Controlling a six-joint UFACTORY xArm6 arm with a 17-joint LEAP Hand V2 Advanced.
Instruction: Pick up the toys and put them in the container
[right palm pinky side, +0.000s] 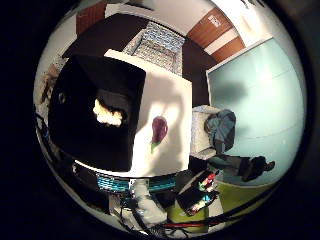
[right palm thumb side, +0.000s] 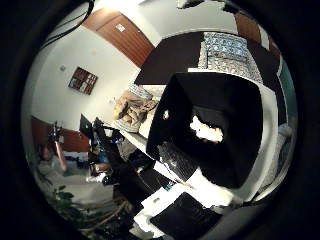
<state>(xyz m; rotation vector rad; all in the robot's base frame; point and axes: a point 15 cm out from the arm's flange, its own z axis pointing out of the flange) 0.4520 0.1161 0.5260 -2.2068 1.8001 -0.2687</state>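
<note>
Purple toy (right palm pinky side: 159, 129) on white table (right palm pinky side: 172, 95) shows only little-finger side.

**Colours on and around the surface**

The container (right palm pinky side: 95, 117) is black, with a pale yellow toy (right palm pinky side: 108, 114) inside. A purple toy with a green stem (right palm pinky side: 159, 131) lies on the white surface (right palm pinky side: 170, 95). The armchair (right palm pinky side: 157, 47) behind has a blue-and-white pattern.

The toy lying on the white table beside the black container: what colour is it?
The toy is dark purple with a small green stem end, best seen in the little finger side palm view.
</note>
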